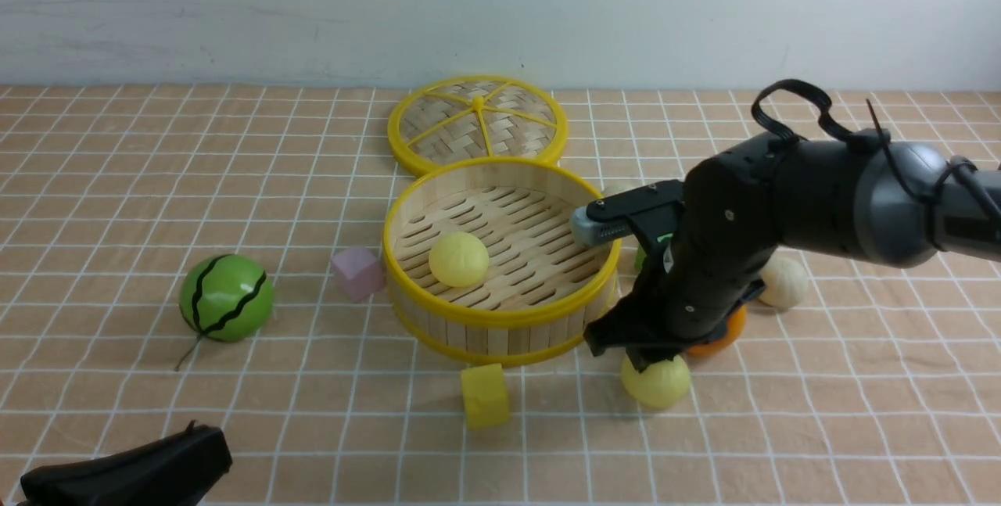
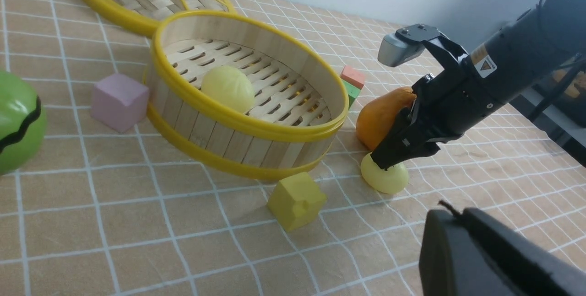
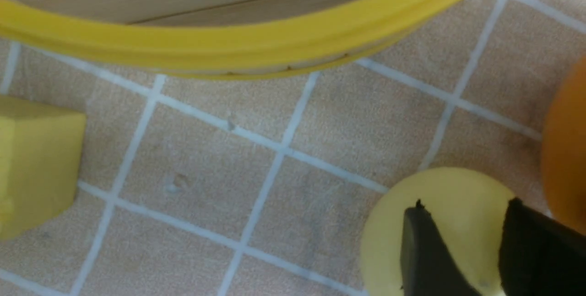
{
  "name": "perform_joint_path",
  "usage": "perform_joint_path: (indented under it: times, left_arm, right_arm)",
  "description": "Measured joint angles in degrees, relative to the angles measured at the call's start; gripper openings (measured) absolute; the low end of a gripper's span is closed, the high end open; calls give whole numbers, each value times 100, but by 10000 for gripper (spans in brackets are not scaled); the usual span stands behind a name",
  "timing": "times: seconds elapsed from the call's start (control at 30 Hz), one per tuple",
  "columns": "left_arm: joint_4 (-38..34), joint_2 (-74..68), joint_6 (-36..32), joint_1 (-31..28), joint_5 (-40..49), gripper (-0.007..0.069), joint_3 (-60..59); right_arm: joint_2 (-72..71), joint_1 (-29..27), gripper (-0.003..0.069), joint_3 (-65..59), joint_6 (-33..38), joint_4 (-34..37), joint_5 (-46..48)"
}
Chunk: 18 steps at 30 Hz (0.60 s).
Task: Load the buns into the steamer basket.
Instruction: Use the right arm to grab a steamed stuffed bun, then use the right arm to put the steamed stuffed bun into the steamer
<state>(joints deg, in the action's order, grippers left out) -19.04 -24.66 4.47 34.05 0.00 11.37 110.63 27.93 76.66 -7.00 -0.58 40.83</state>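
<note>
- Tan gridded cloth (image 1: 156, 177) lay below a pale wall (image 1: 235, 5).
- Right gripper (image 3: 464, 207), slightly parted, hovered over a yellow bun (image 1: 655, 382) at the steamer basket's (image 1: 500, 320) five o'clock.
- Second bun (image 1: 458, 259) lay inside.
- Left gripper was nearly shut.

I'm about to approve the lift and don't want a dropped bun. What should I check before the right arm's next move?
1. Right tool over the near bun: ok, fingertips at its top.
2. Grip closed on that bun: not yet; it rests on the cloth.
3. Room in the basket: ok, only one basketed bun, floor mostly bare.
4. Clearance from the orange object: not ok, it crowds the tool.
5. Left tool out of the way: ok, raised at the near left corner.
</note>
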Motion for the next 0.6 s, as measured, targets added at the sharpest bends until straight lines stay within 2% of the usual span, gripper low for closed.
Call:
perform_joint_path:
  times: [0.23, 0.5, 0.6]
  left_arm:
    - [0, 0, 0, 0, 0, 27, 0]
    - [0, 0, 0, 0, 0, 30, 0]
    - [0, 0, 0, 0, 0, 33, 0]
  right_arm:
    - [0, 0, 6, 5, 44, -12, 55]
    - [-433, 66, -3, -5, 77, 10, 360]
    - [-1062, 175, -3, 55, 181, 188, 296]
